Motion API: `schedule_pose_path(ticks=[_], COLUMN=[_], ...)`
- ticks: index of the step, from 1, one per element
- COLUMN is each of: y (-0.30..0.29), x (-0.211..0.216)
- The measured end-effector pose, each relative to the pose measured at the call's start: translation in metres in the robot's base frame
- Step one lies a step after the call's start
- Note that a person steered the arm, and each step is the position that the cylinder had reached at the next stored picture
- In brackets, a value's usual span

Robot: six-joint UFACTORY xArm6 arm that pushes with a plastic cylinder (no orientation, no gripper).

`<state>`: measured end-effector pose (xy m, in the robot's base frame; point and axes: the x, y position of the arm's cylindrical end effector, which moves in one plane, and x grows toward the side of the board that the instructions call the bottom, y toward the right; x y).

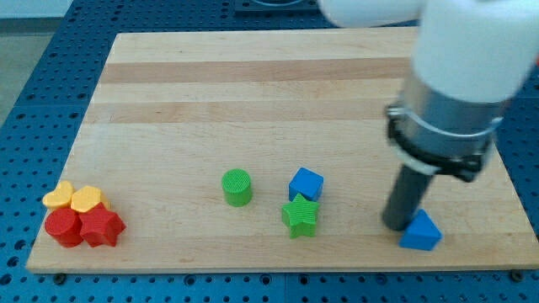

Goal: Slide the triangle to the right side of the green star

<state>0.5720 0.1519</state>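
Wooden board (253, 101), tip (396, 225) beside blue triangle (421, 231)

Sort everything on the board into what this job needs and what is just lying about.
Needed:
blue triangle, at the view's right
green star
my tip, against the triangle's left side

Lying about:
blue cube
green cylinder
two yellow blocks
two red blocks

arm (459, 50): was cut off by the view's top and right edges, blurred.
my tip (396, 225): sat just left of the blue triangle (421, 231); contact couldn't be told.
red blocks (82, 225): far-left cluster, shapes unclear, in front of yellow blocks (72, 199).
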Motion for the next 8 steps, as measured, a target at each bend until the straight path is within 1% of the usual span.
schedule_pose_path(ticks=[1,2,3,4,5,7,8], y=[-0.004,-0.073,-0.09,-0.037,0.03,0.043,0.016], x=[0.006,0.024,0.043,0.046,0.046,0.046,0.045])
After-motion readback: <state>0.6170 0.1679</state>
